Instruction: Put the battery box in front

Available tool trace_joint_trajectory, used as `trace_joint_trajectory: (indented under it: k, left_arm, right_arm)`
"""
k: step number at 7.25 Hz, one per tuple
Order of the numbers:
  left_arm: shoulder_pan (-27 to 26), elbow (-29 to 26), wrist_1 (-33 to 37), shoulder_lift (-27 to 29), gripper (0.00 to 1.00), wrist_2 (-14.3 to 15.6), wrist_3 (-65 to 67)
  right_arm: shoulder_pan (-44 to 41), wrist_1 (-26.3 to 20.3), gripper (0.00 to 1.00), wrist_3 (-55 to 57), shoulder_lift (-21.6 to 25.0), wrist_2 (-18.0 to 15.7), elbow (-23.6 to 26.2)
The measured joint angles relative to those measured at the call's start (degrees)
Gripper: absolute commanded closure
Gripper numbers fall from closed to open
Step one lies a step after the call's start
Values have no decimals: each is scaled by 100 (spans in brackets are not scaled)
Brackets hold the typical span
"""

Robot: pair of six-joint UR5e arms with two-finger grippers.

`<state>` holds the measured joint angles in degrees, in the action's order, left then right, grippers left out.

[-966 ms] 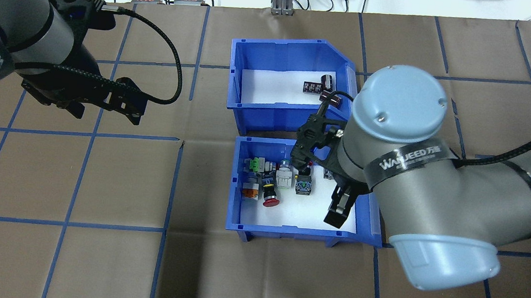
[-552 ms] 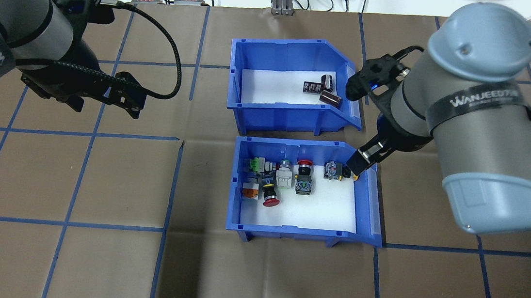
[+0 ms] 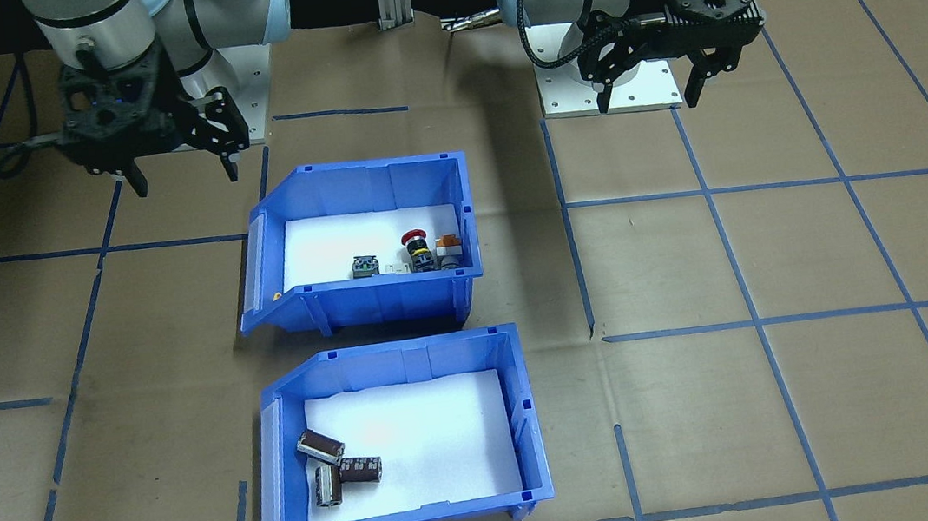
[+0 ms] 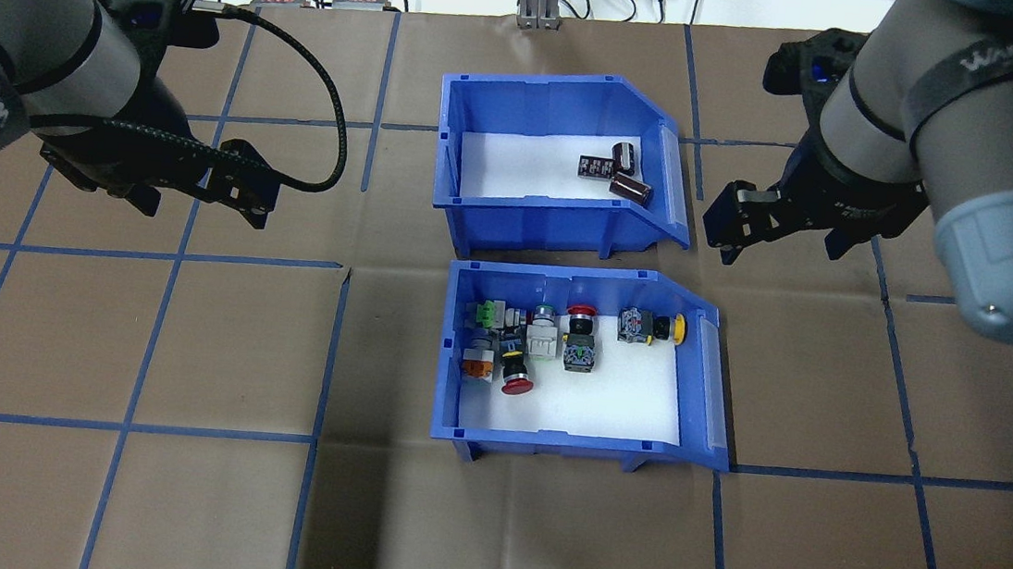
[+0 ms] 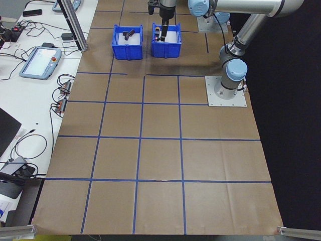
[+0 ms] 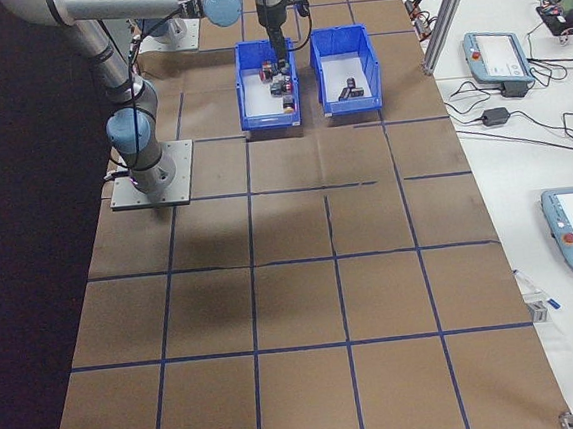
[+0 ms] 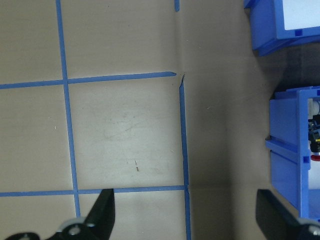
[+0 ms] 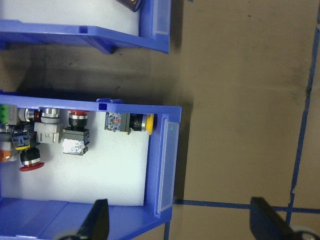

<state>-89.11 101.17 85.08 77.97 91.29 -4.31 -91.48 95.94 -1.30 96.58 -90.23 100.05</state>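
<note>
The right gripper (image 4: 777,227) has lifted out of the switch bin (image 4: 702,378), where it hung a second ago, and now hovers with jaws spread and empty above the sloped end of that bin. The battery box has not moved: it sits on the far side of the switch bin from the robot, three cylinders (image 4: 621,173) inside. The left gripper (image 4: 200,190), released and empty, stays well off to the side.
</note>
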Motion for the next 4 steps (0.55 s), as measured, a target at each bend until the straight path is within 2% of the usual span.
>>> trace_joint_trajectory:
  k: [1,4]
  left_arm:
    - [0,2,2,-14,1,6,0]
    - [-1,5,1,-11,1,11,0]
  right_arm:
    - [53,-145,0,307,-106,-4,-188]
    - [76,-181,0,781,-549,-15,-522]
